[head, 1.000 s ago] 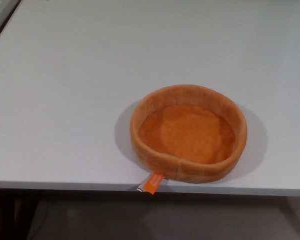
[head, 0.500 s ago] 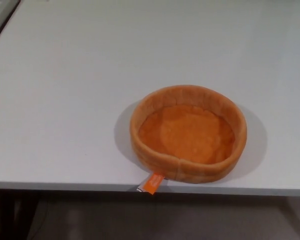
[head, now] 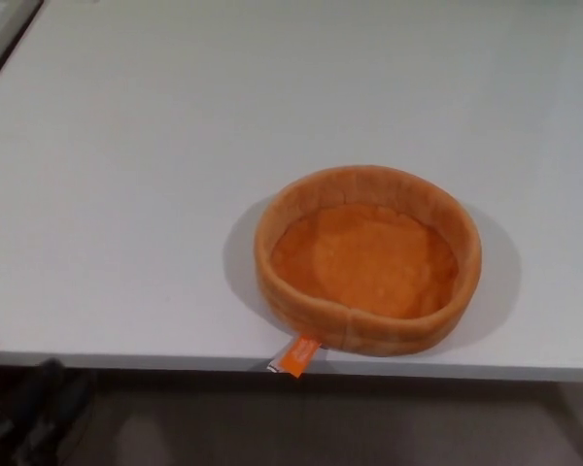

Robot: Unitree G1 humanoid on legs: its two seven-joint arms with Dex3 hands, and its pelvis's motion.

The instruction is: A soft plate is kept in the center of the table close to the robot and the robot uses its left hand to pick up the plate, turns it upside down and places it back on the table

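One soft plate (head: 367, 260) is judged light and pliable; its 9 o'clock rim should be pinched. Left hand (head: 39, 413) state cannot be told.

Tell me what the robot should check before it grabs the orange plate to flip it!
1. Plate right side up, hollow facing up: ok.
2. Plate empty inside: ok.
3. Plate fully on the table, though right at the near edge, its tag hanging over: ok.
4. Nothing beside the plate in the way: ok.
5. Left hand near: not ok, only a dark blurry shape low at the left, below the table edge.
6. Left hand open: cannot tell.
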